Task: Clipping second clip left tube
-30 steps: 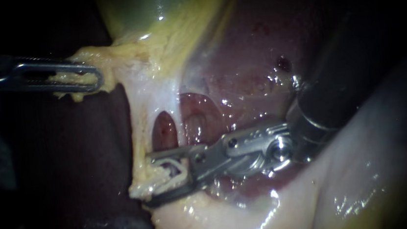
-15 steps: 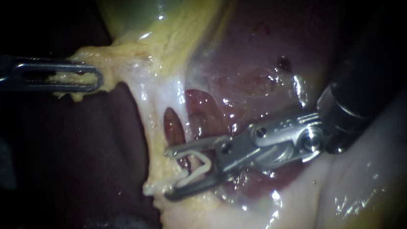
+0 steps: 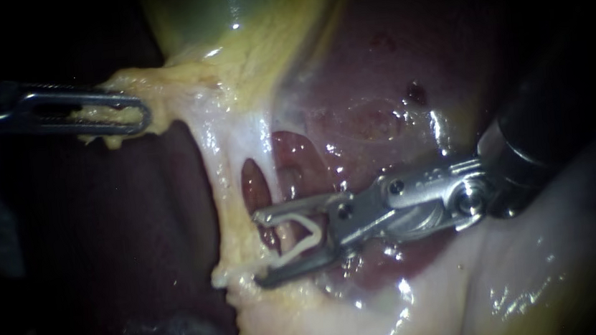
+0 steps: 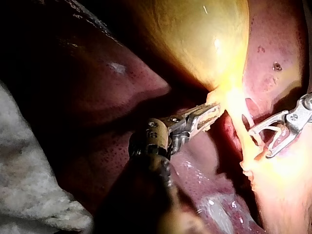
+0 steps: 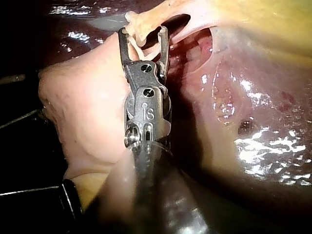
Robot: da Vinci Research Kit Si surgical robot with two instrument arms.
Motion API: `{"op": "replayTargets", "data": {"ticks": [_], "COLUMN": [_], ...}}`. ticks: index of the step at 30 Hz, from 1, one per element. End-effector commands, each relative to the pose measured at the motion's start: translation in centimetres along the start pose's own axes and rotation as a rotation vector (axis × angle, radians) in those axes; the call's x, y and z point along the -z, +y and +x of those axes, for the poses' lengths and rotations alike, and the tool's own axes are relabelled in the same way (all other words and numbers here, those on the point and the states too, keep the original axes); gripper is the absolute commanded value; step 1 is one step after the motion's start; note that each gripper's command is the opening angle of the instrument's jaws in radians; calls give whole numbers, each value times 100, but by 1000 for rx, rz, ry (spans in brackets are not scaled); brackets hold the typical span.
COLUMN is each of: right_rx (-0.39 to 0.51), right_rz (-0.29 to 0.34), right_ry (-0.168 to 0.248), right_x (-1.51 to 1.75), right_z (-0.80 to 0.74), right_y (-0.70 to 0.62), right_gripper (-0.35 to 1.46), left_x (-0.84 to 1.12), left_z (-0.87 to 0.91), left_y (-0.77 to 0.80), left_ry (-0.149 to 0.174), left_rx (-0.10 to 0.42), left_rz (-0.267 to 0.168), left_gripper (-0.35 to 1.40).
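Two instruments showed in the endoscope view. At upper left, my left instrument (image 3: 141,117) had its jaws clamped on yellow tissue (image 3: 125,80) below the gallbladder (image 3: 228,22). At lower centre, my right instrument (image 3: 257,250) gripped a white clip (image 3: 303,240) between its spread jaws. Their tips were just against the left tube (image 3: 220,203), left of centre.

clip (image 3: 302,243) between right instrument (image 3: 257,251) jaws, beside tube (image 3: 224,213)
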Motion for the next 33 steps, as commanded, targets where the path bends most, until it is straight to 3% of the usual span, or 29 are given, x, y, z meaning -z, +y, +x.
{"op": "replayTargets", "data": {"ticks": [1, 16, 20, 23, 33], "right_rx": [-10, -150, -185, -227, -236], "right_rz": [0, 24, 46, 75, 103], "right_ry": [-1, 2, 21, 42, 37], "right_x": [-1, -17, -17, -18, -43], "right_z": [-1, -19, -21, -21, -23], "right_y": [1, 26, 31, 33, 35], "right_gripper": [50, 50, 50, 49, 49], "left_x": [0, 1, 1, 1, 1], "left_z": [0, 0, -1, 0, 0], "left_y": [0, 0, 0, 0, 0], "left_ry": [0, 0, 0, 0, 0], "left_rx": [0, 0, 0, 0, 0], "left_rz": [1, 0, 0, 0, 0], "left_gripper": [-35, -35, -35, -35, -35]}}
